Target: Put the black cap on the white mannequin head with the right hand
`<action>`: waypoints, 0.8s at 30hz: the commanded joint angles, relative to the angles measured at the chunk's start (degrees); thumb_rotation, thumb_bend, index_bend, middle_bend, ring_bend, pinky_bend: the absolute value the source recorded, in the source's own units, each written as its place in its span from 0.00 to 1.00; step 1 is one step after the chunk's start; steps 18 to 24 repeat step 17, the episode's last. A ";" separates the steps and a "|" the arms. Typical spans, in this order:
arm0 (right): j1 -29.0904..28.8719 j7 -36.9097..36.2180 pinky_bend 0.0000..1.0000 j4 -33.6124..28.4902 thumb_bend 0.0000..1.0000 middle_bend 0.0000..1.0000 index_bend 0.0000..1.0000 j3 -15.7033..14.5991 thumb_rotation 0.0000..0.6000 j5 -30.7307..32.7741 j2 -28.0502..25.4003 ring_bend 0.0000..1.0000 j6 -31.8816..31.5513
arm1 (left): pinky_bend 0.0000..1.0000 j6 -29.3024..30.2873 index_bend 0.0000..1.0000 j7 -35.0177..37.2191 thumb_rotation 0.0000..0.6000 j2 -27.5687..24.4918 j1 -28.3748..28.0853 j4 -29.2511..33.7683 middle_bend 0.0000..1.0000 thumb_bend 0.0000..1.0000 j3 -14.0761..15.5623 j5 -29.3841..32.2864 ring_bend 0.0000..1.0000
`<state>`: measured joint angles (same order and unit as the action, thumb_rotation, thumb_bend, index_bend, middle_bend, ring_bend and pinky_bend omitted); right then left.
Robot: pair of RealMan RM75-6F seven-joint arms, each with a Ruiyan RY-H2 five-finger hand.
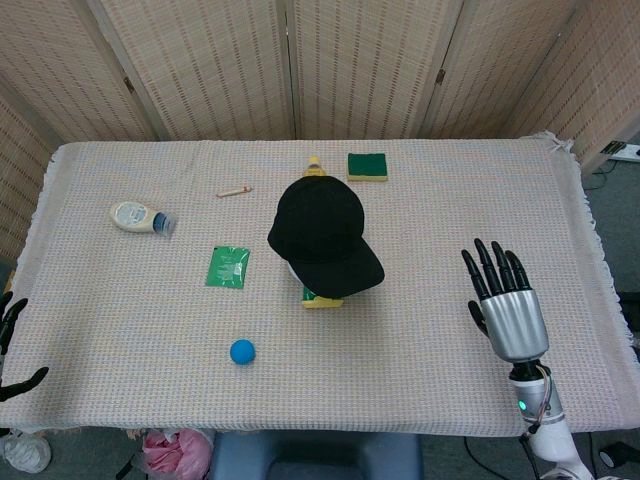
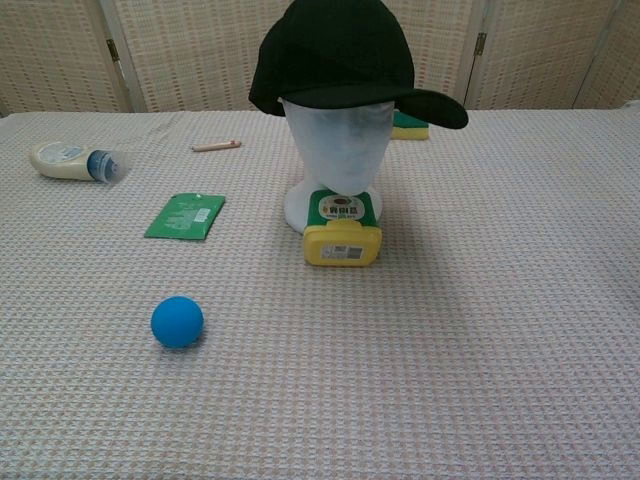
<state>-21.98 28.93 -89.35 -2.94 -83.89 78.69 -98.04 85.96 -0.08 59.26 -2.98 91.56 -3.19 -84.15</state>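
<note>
The black cap (image 1: 322,234) (image 2: 345,55) sits on the white mannequin head (image 2: 337,150), brim pointing toward the front right. Nothing touches it. My right hand (image 1: 505,302) shows only in the head view, far right of the cap near the table's front edge, fingers spread and straight, holding nothing. At the frame's left edge, fingertips of my left hand (image 1: 10,350) peek in over the table's left edge, spread apart and empty. The chest view shows neither hand.
A yellow bottle (image 2: 342,235) lies in front of the mannequin base. A blue ball (image 2: 177,321), green packet (image 2: 186,215), white bottle (image 2: 72,160), small stick (image 2: 216,146) and green sponge (image 1: 367,165) lie around the table.
</note>
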 commanded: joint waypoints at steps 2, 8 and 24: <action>6.14 -18.88 0.14 1.79 0.22 0.00 0.00 -0.40 1.00 8.12 -5.04 0.00 7.28 | 0.17 0.61 0.00 -1.22 1.00 0.72 -0.31 0.80 0.00 0.18 -0.67 0.28 0.00; 9.68 -27.60 0.12 5.81 0.24 0.00 0.00 -0.44 1.00 6.30 -6.39 0.00 7.33 | 0.17 1.74 0.00 -1.22 1.00 2.16 -1.07 0.00 0.00 0.18 -1.80 -0.31 0.00; 12.12 -26.66 0.11 0.86 0.25 0.00 0.00 -0.72 1.00 2.92 -9.72 0.00 7.50 | 0.17 0.73 0.00 -2.37 1.00 2.63 -1.43 -0.63 0.00 0.18 -1.20 -0.30 0.00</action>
